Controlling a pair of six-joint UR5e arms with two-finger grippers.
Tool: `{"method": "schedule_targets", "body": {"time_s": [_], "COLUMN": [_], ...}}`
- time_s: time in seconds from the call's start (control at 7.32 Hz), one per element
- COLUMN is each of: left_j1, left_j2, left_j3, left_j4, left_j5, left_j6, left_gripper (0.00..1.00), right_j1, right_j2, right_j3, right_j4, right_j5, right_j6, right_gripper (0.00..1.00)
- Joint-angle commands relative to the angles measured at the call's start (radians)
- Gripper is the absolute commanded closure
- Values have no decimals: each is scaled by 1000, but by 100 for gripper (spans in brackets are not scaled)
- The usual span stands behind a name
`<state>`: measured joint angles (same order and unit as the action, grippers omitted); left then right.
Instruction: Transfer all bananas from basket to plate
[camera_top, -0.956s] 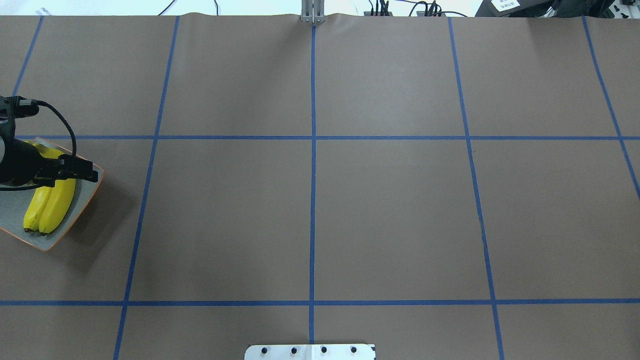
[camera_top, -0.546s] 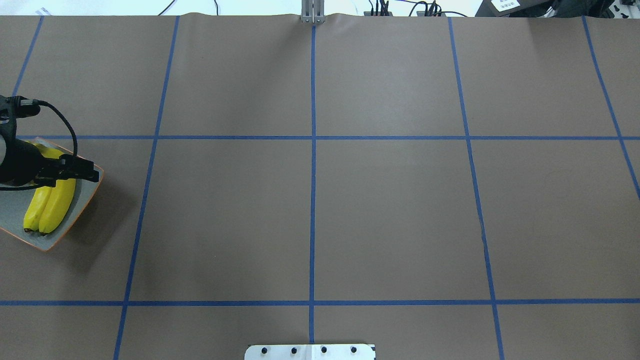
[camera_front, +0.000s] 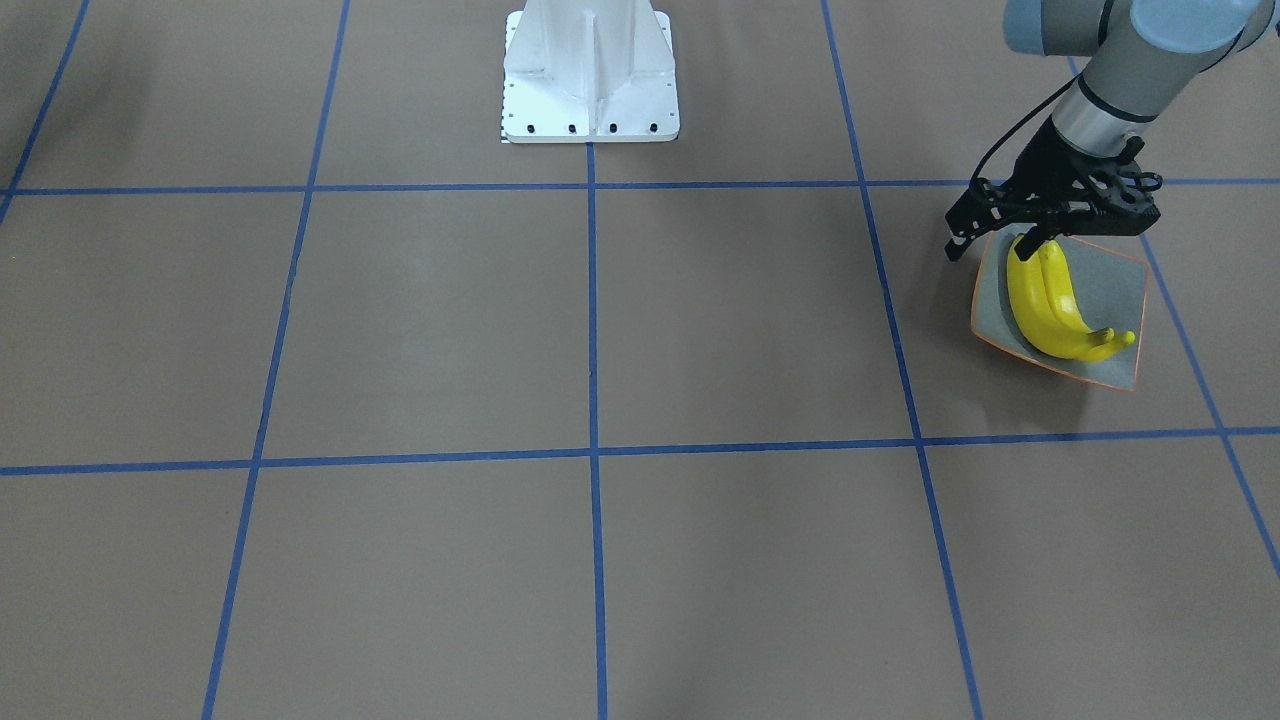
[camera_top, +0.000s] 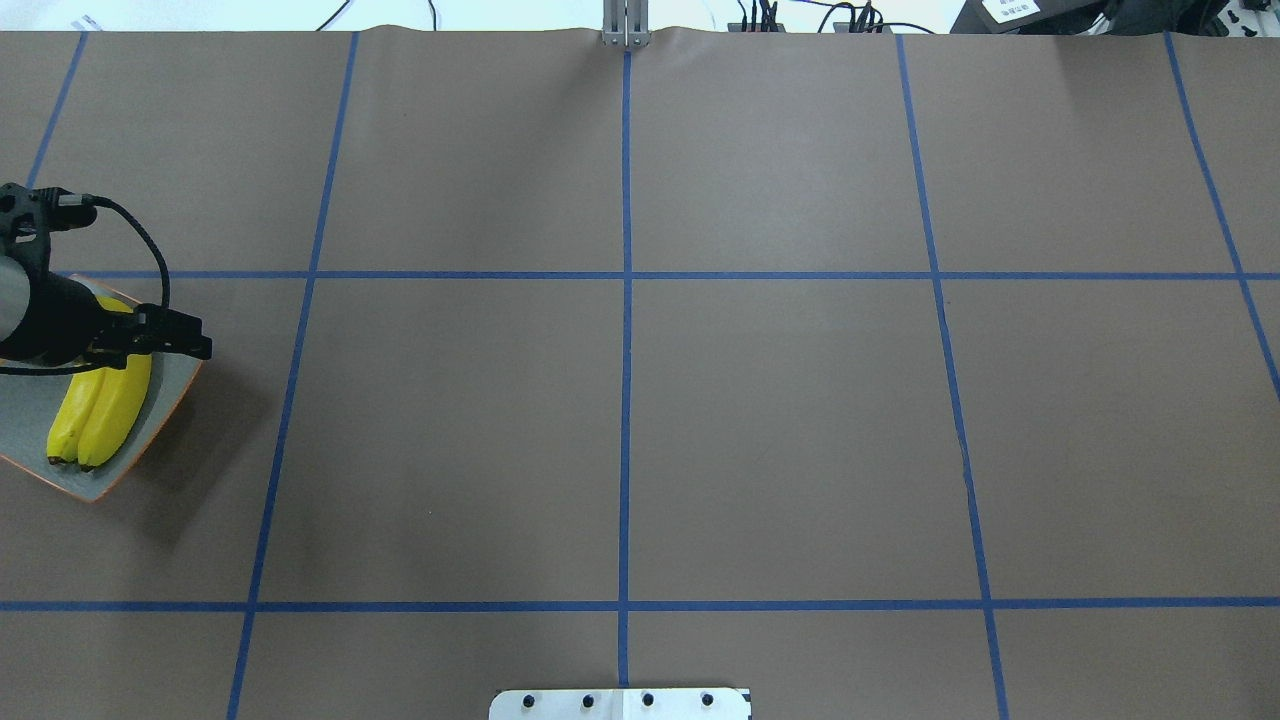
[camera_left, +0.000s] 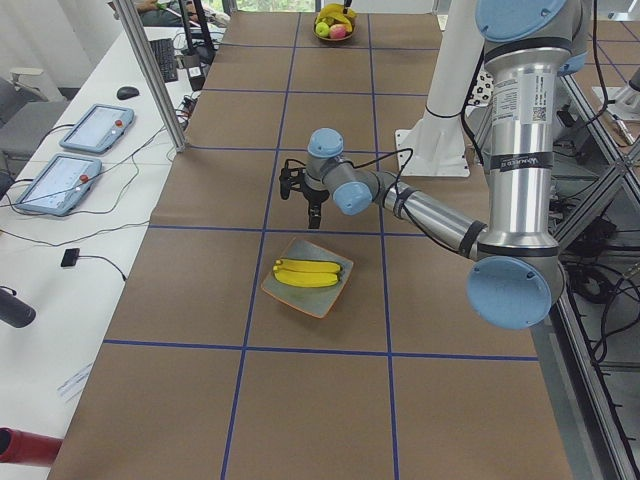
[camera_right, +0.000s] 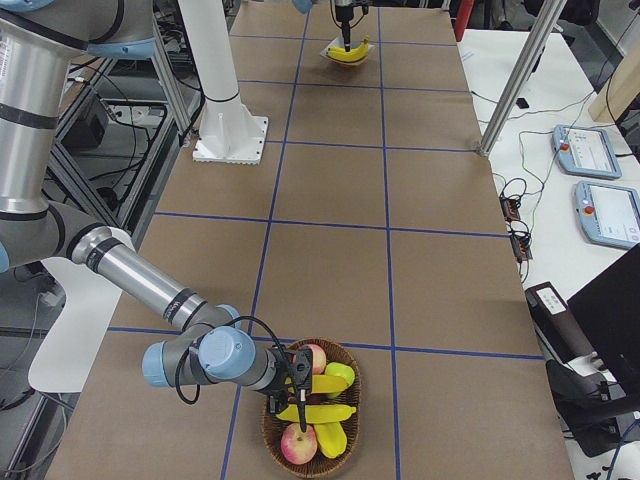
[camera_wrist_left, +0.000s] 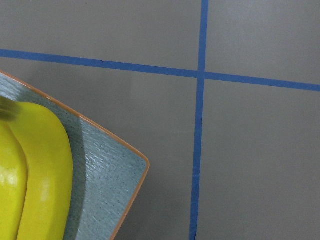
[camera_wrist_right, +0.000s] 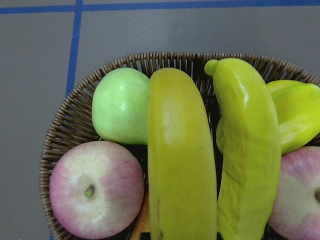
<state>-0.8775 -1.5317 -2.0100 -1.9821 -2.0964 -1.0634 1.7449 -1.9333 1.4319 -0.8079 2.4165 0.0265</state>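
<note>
Grey plate (camera_top: 145, 430) w/ a thin orange rim sits at the far left of the overhead view, on the brown table (camera_top: 800, 430). Two bananas (camera_top: 100, 410) lie in it side by side, touching. The left gripper (camera_top: 200, 338) hangs over the plate's far right corner, above the bananas' upper ends. Its fingers look apart, w/ nothing btwn them as far as we can see.

Front view: same pair on the plate, stem ends toward the camera. The gripper is above the plate edge nearest the robot.

Left side view: near arm stretched out, gripper raised clear of plate & fruit, approx. over the plate's far edge.

Right side view: a wicker basket (camera_right: 268, 430) close to the camera holds two more bananas among apples (camera_right: 298, 443). The right gripper (camera_right: 299, 405) points down into it, right over a banana. Its fingers are partly closed, most likely on that banana.

Left wrist cam: plate corner & banana flanks lower left, blue tape (camera_wrist_left: 200, 125) crossing on the table.

Right wrist cam: basket from above, both bananas side by side in the middle. A green apple (camera_wrist_right: 122, 105) & a pink apple (camera_wrist_right: 95, 190) lie to their left.
</note>
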Motion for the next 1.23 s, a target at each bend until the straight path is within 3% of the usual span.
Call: {"method": "schedule_targets", "body": {"time_s": [0.0, 0.27, 0.55, 0.68, 0.96, 1.09], "left_j1": [0, 2, 11, 12, 64, 65], "left_j2": [-31, -176, -321, -373, -523, -578], "left_j3": [4, 74, 147, 174, 249, 278], "left_j4": [2, 3, 6, 2, -4, -9], "left_j5": [-2, -10, -16, -17, -16, -16], "left_j6": [-1, -106, -174, -217, -301, -343], "left_gripper": [1, 1, 1, 1, 1, 1], "right_j1": [22, -40, -195, -291, -492, -598], "right_j2": [23, 118, 271, 328, 443, 541], "right_j3": [56, 100, 108, 160, 301, 324], "right_j4": [-4, -1, 4, 6, 4, 6], "right_j5": [12, 128, 164, 155, 51, -17], "right_j6": [24, 259, 451, 571, 901, 1072], "right_gripper": [100, 100, 100, 100, 100, 100]}}
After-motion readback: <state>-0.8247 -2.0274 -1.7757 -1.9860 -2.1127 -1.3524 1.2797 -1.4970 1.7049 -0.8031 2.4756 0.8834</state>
